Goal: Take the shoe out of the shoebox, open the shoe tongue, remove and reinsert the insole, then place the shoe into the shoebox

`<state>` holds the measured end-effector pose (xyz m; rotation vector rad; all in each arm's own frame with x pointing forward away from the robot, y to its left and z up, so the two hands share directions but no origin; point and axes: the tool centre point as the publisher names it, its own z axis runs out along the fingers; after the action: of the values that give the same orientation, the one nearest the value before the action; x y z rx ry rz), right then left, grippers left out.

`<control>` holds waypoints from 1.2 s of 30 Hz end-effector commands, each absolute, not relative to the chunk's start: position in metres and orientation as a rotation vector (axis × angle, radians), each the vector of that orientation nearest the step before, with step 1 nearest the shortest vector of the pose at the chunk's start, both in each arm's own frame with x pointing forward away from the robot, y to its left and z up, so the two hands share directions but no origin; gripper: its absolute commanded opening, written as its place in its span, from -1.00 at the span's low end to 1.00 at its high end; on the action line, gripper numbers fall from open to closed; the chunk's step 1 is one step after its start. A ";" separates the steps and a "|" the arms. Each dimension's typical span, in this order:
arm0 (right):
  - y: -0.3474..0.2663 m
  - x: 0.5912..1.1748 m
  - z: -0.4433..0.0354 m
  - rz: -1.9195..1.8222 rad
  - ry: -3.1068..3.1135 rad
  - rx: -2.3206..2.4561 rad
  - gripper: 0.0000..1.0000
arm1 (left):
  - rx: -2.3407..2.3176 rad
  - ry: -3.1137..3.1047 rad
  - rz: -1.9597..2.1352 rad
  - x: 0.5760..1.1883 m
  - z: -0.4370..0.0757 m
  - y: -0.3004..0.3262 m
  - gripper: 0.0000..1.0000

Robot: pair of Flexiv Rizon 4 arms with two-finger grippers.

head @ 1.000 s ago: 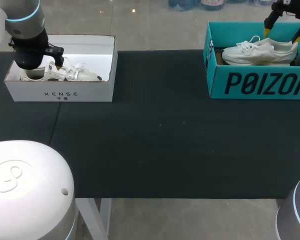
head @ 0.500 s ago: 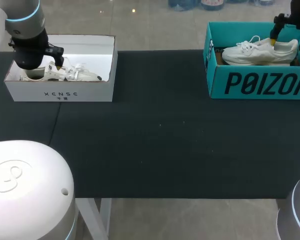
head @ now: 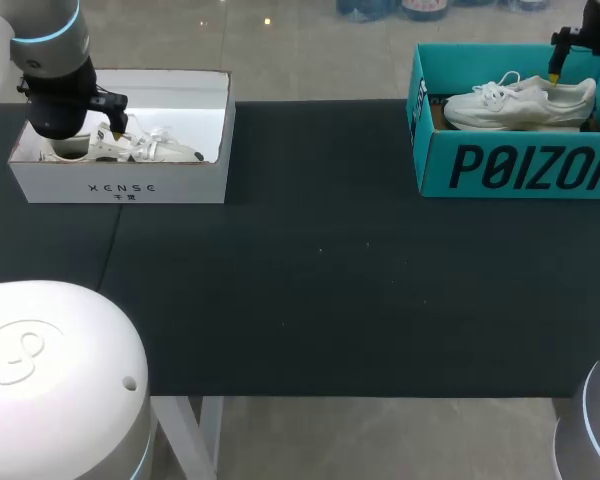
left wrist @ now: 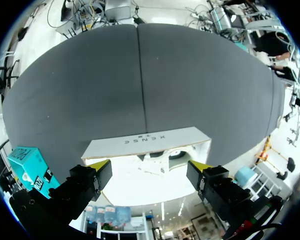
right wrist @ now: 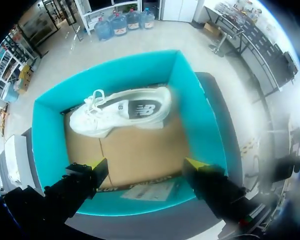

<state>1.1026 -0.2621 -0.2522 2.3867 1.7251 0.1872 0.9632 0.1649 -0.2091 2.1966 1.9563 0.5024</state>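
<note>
Over the shoebox (right wrist: 44, 145) hangs the right tool (right wrist: 145, 167) (jaws wide).

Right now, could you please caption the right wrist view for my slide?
Open right gripper poised over the teal shoebox, a white shoe lying inside.

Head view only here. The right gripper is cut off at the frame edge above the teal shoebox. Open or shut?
Observer: Open. The right gripper is spread wide, with nothing in it.
Operator: Touching the shoe?
Observer: No contact visible. The white shoe lies ahead of it, along the wall of the teal shoebox farthest from the gripper.
Operator: Left side? The arm partly hides it.
Observer: The left gripper is open, above the white shoebox, holding nothing.
</note>
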 end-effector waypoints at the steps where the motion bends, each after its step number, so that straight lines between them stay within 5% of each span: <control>1: -0.274 1.133 -0.265 0.136 1.740 2.413 1.00 | 2.197 1.956 0.507 0.961 -0.209 0.165 1.00; 36: -0.327 1.203 -0.332 0.106 1.758 2.385 1.00 | 2.197 1.956 0.507 0.961 -0.209 0.165 1.00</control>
<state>1.1937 -0.3238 -0.3276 2.3711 1.7445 0.1240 0.9633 0.1649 -0.2090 2.1968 1.9562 0.5023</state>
